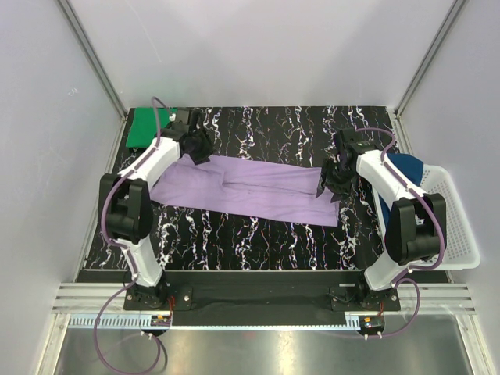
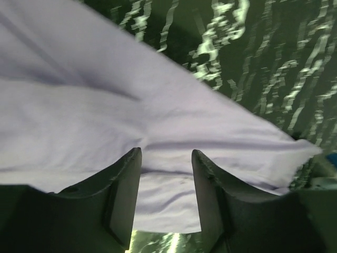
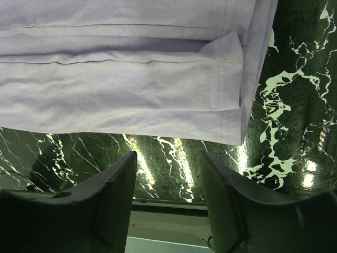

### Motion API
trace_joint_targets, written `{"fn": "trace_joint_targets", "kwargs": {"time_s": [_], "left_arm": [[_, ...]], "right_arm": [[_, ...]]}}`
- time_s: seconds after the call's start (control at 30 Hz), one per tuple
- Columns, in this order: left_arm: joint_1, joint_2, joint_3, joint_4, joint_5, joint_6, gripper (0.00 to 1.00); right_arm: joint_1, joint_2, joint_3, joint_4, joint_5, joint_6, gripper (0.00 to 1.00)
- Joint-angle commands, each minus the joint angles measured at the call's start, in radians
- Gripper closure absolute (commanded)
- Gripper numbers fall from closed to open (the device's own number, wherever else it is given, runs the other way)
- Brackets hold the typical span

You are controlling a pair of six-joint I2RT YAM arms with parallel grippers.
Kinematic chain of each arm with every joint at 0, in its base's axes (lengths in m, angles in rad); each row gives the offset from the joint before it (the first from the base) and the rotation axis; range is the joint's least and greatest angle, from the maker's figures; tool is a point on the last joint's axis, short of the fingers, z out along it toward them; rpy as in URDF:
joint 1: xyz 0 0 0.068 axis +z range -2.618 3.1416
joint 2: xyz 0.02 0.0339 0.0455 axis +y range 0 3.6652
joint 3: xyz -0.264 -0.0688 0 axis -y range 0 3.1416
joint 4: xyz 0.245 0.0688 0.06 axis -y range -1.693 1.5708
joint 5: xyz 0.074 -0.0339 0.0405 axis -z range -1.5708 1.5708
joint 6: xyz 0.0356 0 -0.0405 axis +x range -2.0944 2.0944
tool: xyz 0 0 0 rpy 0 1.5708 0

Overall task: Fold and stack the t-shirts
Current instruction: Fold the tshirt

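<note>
Black marbled tabletop [image 1: 258, 234] is carrying the lavender t-shirt [image 1: 250, 187], which is lying as a long folded band across the centre. Left gripper [image 1: 197, 148] and right gripper [image 1: 337, 181] are hovering at its opposite ends, both with jaws spread and pinching nothing. Light, limp cloth is likely calling for pinches at its end corners, lest it sag.

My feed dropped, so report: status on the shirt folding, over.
Left fingers open over light purple cloth t-shirt. Right fingers open, just off its edge. Shirt lies flat, folded into a long strip. Nothing in the way.
</note>
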Motion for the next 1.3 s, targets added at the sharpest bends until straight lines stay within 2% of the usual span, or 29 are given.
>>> {"fn": "trace_joint_targets", "kwargs": {"time_s": [0.0, 0.2, 0.23, 0.27, 0.3, 0.43, 0.6, 0.9, 1.17, 1.27], "left_arm": [[0.051, -0.051, -0.061, -0.033, -0.07, 0.064, 0.55], [0.157, 0.024, -0.057, -0.019, -0.065, 0.101, 0.55], [0.175, 0.047, -0.052, -0.009, -0.061, 0.098, 0.58], [0.184, 0.054, -0.043, -0.004, -0.053, 0.091, 0.64], [0.193, 0.065, -0.04, -0.005, -0.044, 0.084, 0.79], [0.198, 0.107, -0.008, -0.025, -0.042, 0.055, 0.98], [0.198, 0.149, -0.002, -0.024, -0.038, 0.036, 0.96], [0.196, 0.261, 0.12, 0.008, -0.015, 0.038, 0.93], [0.174, 0.386, 0.359, 0.079, 0.108, 0.058, 0.9], [0.157, 0.384, 0.423, 0.053, 0.078, 0.076, 0.87]], "right_arm": [[0.008, -0.026, -0.001, 0.016, -0.026, 0.008, 0.41], [0.008, -0.038, -0.006, 0.001, -0.009, 0.005, 0.41], [0.008, -0.041, -0.007, -0.002, -0.009, 0.005, 0.41], [0.006, -0.043, -0.009, -0.004, -0.006, 0.006, 0.41], [0.008, -0.046, -0.01, -0.009, -0.005, 0.005, 0.41], [0.008, -0.046, -0.006, -0.021, 0.009, 0.003, 0.41], [0.008, -0.041, -0.003, -0.024, 0.012, 0.006, 0.41], [0.009, -0.035, 0.006, -0.039, 0.023, 0.003, 0.41], [0.008, -0.041, 0.011, -0.065, 0.038, -0.008, 0.41], [0.008, -0.034, 0.014, -0.064, 0.032, -0.009, 0.41]]}}
